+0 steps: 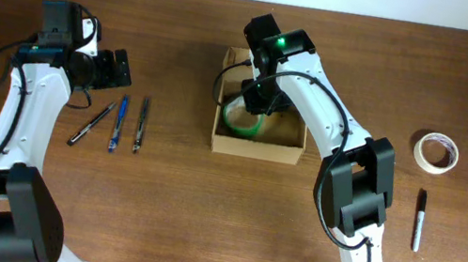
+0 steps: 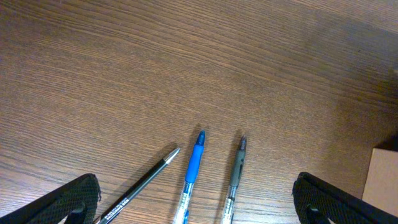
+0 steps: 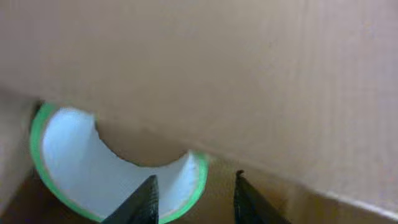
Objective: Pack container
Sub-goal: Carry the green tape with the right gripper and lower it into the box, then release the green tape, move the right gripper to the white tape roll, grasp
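Observation:
The container point(image 1: 255, 149) is a small open tan cardboard box in the middle of the table. A green tape roll with a white inside point(image 1: 240, 124) lies in it. My right gripper point(image 1: 259, 97) reaches down into the box. In the right wrist view the box wall point(image 3: 217, 74) fills the top, and the gripper point(image 3: 194, 193) is open, its fingers on either side of the roll's point(image 3: 68, 155) wall with a gap showing. My left gripper point(image 1: 120, 69) is open and empty, held above three pens.
A black pen point(image 1: 90, 123) point(image 2: 146, 180), a blue pen point(image 1: 119, 123) point(image 2: 194, 168) and a grey pen point(image 1: 141, 124) point(image 2: 236, 171) lie left of the box. A white tape roll point(image 1: 436, 152) and a black marker point(image 1: 419, 220) lie at the right.

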You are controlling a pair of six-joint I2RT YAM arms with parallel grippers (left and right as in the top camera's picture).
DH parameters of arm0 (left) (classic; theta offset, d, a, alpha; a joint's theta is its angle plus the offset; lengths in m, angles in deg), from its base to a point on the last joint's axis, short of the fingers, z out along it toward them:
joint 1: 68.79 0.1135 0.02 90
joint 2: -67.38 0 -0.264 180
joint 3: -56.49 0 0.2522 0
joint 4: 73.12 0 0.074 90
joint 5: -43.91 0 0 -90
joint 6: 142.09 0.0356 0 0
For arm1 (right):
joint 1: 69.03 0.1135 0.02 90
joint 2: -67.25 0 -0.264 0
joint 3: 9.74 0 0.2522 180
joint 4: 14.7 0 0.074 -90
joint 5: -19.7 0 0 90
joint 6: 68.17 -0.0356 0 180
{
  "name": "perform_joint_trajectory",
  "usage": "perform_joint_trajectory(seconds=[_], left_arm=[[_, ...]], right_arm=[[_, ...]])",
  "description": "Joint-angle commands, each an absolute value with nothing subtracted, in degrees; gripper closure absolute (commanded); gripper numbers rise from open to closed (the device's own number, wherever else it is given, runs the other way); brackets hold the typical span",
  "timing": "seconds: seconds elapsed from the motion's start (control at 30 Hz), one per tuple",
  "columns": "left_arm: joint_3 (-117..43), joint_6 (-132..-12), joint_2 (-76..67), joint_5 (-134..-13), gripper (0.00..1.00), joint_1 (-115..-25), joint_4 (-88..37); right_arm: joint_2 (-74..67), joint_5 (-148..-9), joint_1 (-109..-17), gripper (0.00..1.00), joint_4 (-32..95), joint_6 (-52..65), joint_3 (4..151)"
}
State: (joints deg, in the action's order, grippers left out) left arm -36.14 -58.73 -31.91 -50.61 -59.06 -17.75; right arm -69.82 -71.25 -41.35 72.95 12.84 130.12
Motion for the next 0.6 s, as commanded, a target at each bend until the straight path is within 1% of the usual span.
perform_joint_trajectory(seconds=[0.0,0.1,0.27,0.33,0.43,0.57], left_arm=[[-37.2,-57.8,-32.3,-50.6,0.01,-58.9,-17.7],[-37.2,-57.8,-32.3,-50.6,0.01,-58.9,-17.7],[-37.2,-57.8,-32.3,-50.6,0.01,-58.9,-17.7],[-37.2,-57.8,-32.3,-50.6,0.01,-58.9,-17.7],[-37.2,-57.8,-32.3,-50.6,0.01,-58.9,-17.7],[-37.2,-57.8,-32.3,-50.6,0.01,-58.9,-17.7]], right_arm=[[-68.1,-71.5,-41.3,0.63,74.0,12.6,130.4],[-65.5,-70.4,-41.3,0.65,75.8,12.6,132.3],[-58.4,-57.4,-41.3,0.65,82.8,13.6,141.2],[-55.0,-53.7,-41.7,0.61,85.3,13.7,145.4],[-48.3,-53.3,-43.1,0.57,86.7,13.8,150.3],[-38.4,-51.0,-48.9,0.55,87.7,14.0,150.1]])
